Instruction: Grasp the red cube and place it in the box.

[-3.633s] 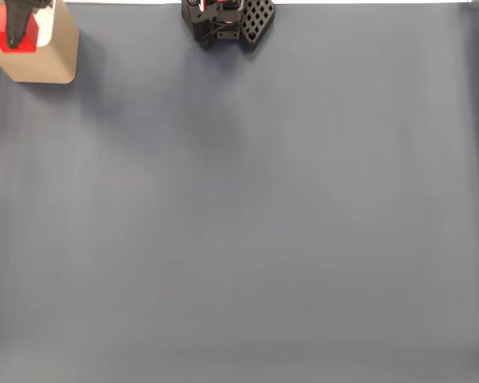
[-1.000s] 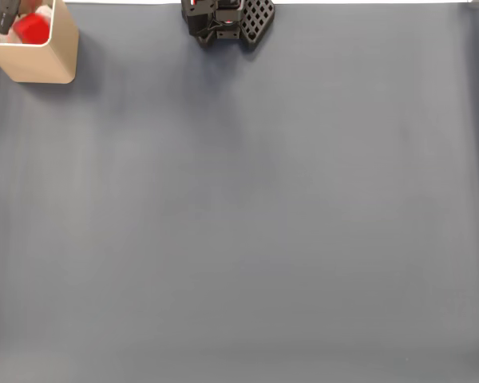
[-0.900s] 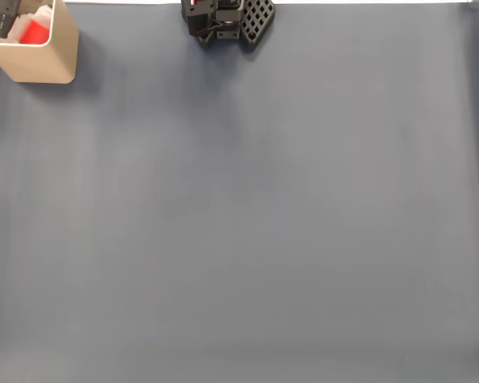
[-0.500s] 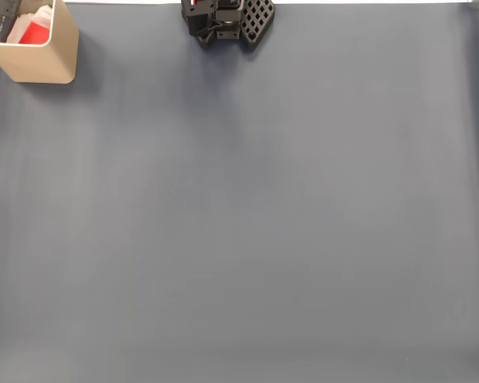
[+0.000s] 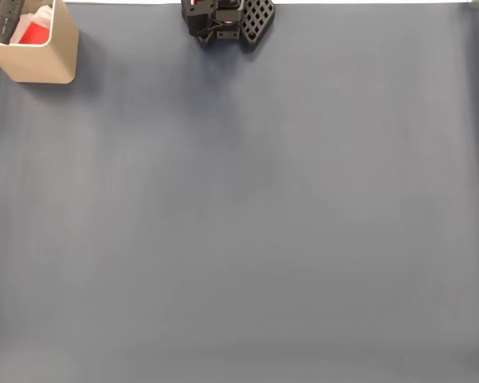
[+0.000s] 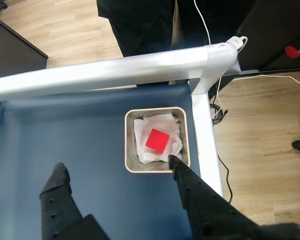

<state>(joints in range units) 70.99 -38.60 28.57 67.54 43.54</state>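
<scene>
Your bench (image 5: 247, 223) is a wide blue-grey mat filling the fixed view; in the wrist view its corner is edged by a white metal rail (image 6: 115, 70), with wood floor (image 6: 260, 125) and cables beyond. The arm's black base (image 5: 227, 20) sits at the top edge of the fixed view, middle-left.

The box (image 5: 40, 60) stands in the top-left corner of the fixed view — tan walls, open top. From the wrist view the box (image 6: 129, 145) sits right by the bench corner, just beside the rail, white crumpled lining inside.

Your claw (image 6: 115, 172) hangs above the box, empty, fingers spread wide — one dark finger (image 6: 57, 200) at lower left over the mat, the other (image 6: 190, 190) with its tip over the box's near right corner. In the fixed view a dark fingertip (image 5: 10, 11) shows over the box opening.

The red cube (image 6: 157, 140) lies inside the box on the white lining, roughly centred, clear of both fingers; in the fixed view the red cube (image 5: 34, 32) shows within the box.
</scene>
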